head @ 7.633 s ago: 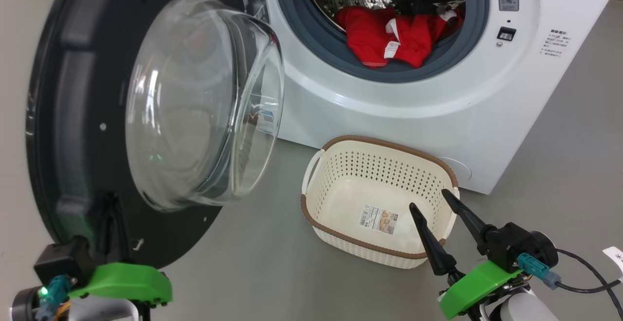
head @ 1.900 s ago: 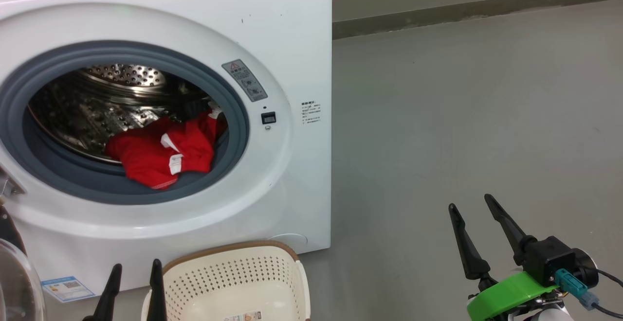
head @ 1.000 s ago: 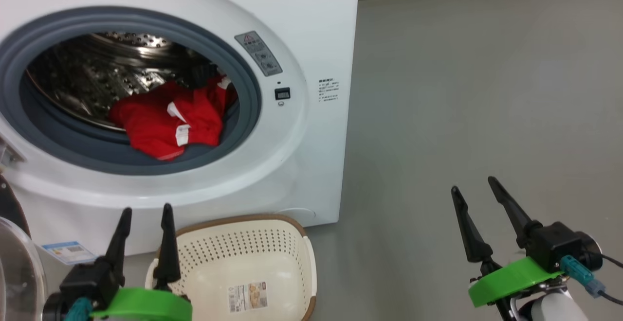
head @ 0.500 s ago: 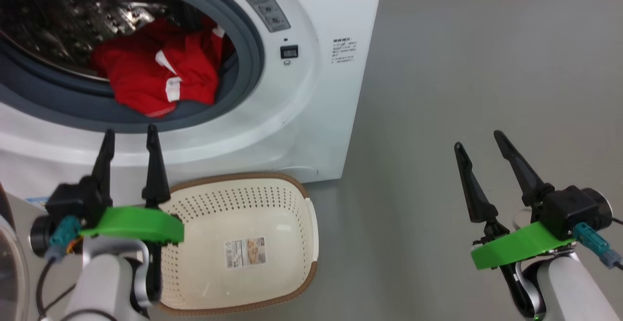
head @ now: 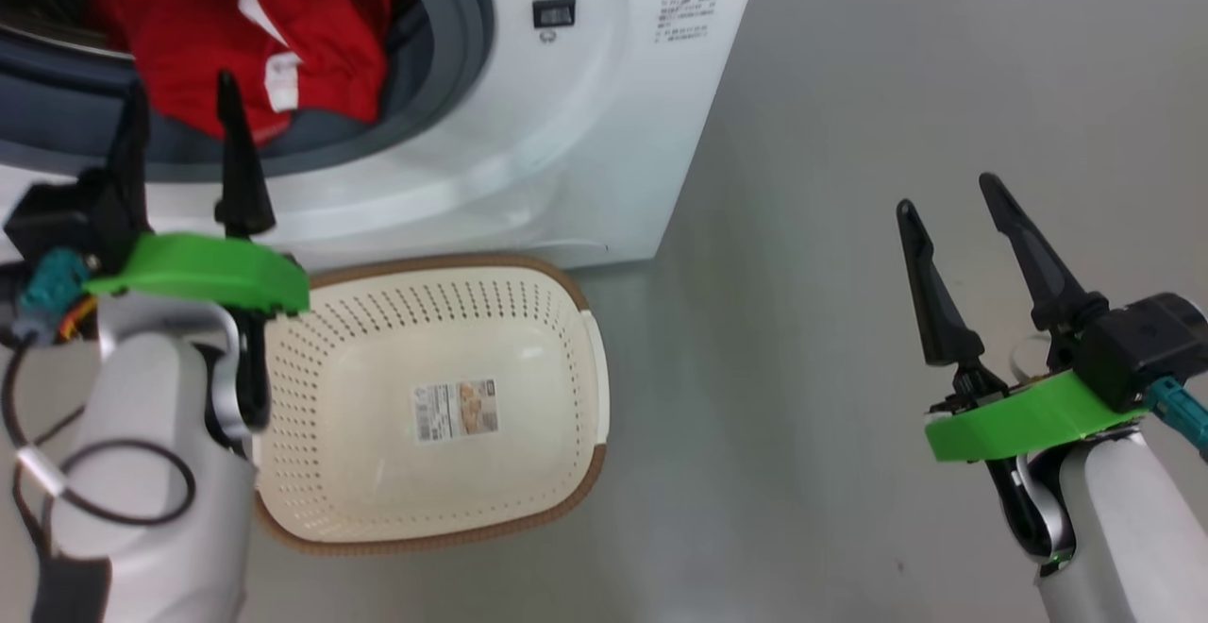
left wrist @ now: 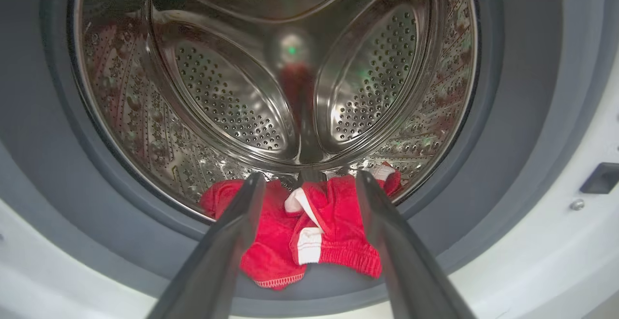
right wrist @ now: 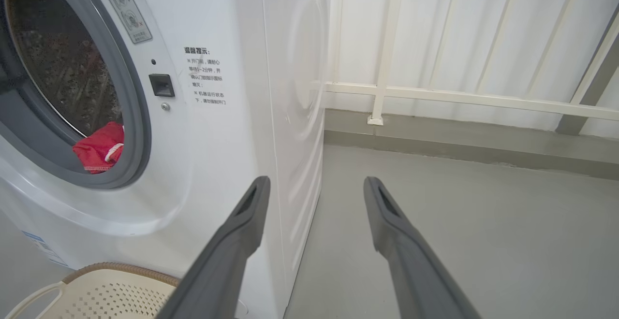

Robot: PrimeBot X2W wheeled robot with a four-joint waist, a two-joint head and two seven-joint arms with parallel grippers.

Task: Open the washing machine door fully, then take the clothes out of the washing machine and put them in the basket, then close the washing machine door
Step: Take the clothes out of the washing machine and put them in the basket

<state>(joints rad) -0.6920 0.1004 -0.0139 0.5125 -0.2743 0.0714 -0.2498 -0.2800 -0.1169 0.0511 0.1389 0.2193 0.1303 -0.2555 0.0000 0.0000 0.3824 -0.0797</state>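
Left wrist view — my left gripper (left wrist: 309, 178), spread and empty, faces the clothes (left wrist: 338, 212) at six o'clock; basket (head: 547, 321) sticker (head: 455, 410) unreadable.

The left gripper (head: 179, 85), fingers spread with nothing between them, pointed at the mouth of the washing machine (head: 585, 132). Its tips stood before the red clothes (head: 189, 28) heaped by the grey gasket (head: 444, 57). The cream basket (head: 566, 500) sat on the floor (head: 849, 85) just before the machine. The right gripper (head: 947, 193) hung open, well apart.
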